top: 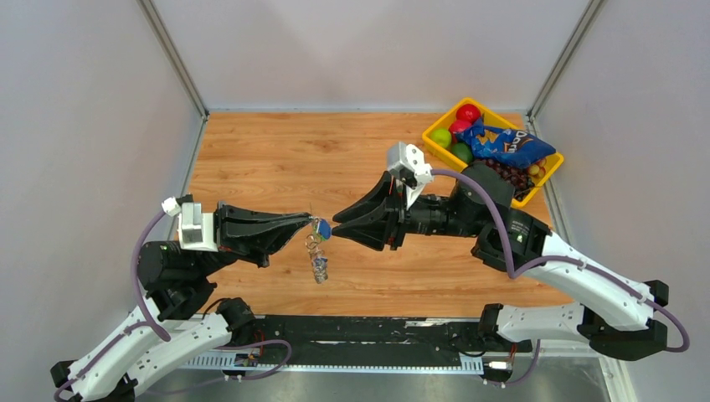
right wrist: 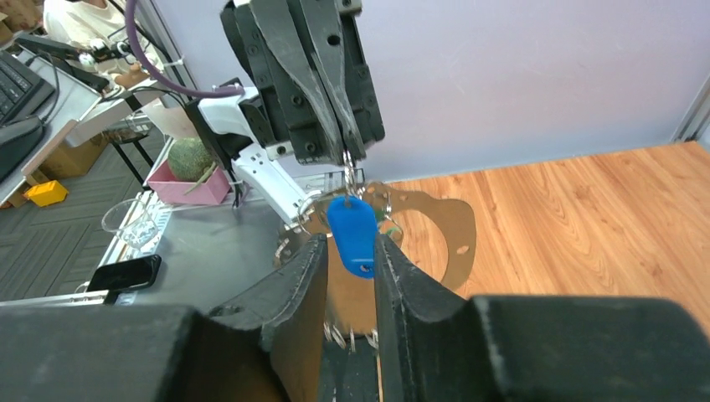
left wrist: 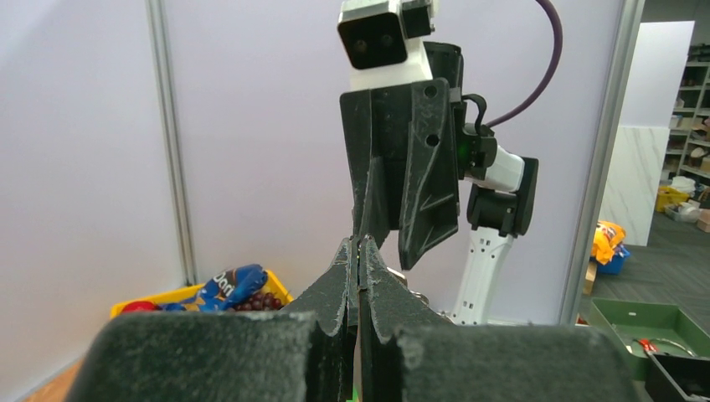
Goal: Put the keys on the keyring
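My left gripper [top: 311, 222] is shut and holds the thin silver keyring [right wrist: 347, 170] above the wooden table. A blue-capped key [top: 323, 229] hangs from the ring. The chain and other keys [top: 318, 261] dangle below it. In the right wrist view the blue key [right wrist: 353, 234] hangs between the fingers of my right gripper [right wrist: 350, 249]. That gripper is open, with one finger on each side of the key cap. In the top view my right gripper [top: 337, 219] faces the left one tip to tip. In the left wrist view my left gripper [left wrist: 358, 249] is pressed shut and the ring is hidden.
A yellow bin [top: 433, 134] at the back right holds fruit and a blue chip bag [top: 507, 144]. Grey walls stand on the left, back and right. The wooden table [top: 276, 159] lies under both grippers.
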`<action>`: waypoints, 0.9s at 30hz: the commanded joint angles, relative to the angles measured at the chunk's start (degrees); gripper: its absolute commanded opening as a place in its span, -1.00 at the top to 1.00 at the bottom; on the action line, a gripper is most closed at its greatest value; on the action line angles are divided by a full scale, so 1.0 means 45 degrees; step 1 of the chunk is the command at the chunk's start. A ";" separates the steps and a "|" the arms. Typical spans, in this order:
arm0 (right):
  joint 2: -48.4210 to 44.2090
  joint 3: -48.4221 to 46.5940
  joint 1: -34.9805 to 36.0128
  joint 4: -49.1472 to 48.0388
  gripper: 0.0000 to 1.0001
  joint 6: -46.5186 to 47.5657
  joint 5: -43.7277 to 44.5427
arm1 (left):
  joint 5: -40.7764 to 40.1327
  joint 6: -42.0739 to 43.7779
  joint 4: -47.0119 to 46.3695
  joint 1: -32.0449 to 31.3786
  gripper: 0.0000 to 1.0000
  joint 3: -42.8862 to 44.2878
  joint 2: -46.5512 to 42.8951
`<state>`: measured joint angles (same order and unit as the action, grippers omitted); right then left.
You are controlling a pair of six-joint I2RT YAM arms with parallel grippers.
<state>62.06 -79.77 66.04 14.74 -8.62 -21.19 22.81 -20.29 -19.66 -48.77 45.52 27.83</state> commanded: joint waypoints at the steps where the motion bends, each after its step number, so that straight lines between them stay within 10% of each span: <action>1: 0.0267 -0.1152 0.0098 -0.0335 0.38 0.0240 -0.0316 | 0.0007 -0.0168 -0.0811 -0.0007 1.00 0.0268 0.0027; 20: 0.1264 -0.2034 0.0126 -0.0304 0.38 0.0312 -0.0647 | 0.0040 -0.0056 -0.0462 -0.0003 1.00 0.0271 -0.0160; 27: 0.1304 -0.2045 0.0157 -0.0310 0.85 0.0477 -0.0677 | 0.0040 -0.0004 -0.0414 0.0008 1.00 0.0314 -0.0113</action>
<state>67.94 -86.74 66.22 14.72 -7.22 -23.18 22.87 -20.49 -19.07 -48.77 45.52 27.79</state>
